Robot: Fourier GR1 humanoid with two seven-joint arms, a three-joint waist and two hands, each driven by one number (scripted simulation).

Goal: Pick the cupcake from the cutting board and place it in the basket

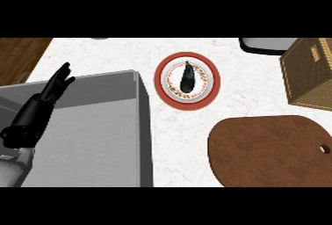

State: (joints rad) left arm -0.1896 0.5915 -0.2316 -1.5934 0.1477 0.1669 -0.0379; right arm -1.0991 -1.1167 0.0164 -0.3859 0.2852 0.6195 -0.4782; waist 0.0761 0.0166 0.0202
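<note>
Light even and diffuse, no clear source. White marble counter [194, 123] bright, no glare. Soft shading on the grey bin [97, 132] wall right of the left hand's [55, 83] fingers. Faint shadow rims the plate [162, 79]. Cutting board [272, 149] matte. Edges undistorted.

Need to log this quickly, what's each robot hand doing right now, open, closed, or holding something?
Left robot hand: open, fingers straight, holding nothing, over the grey bin at the view's left.
Right robot hand: not in view, so its state cannot be told.
</note>
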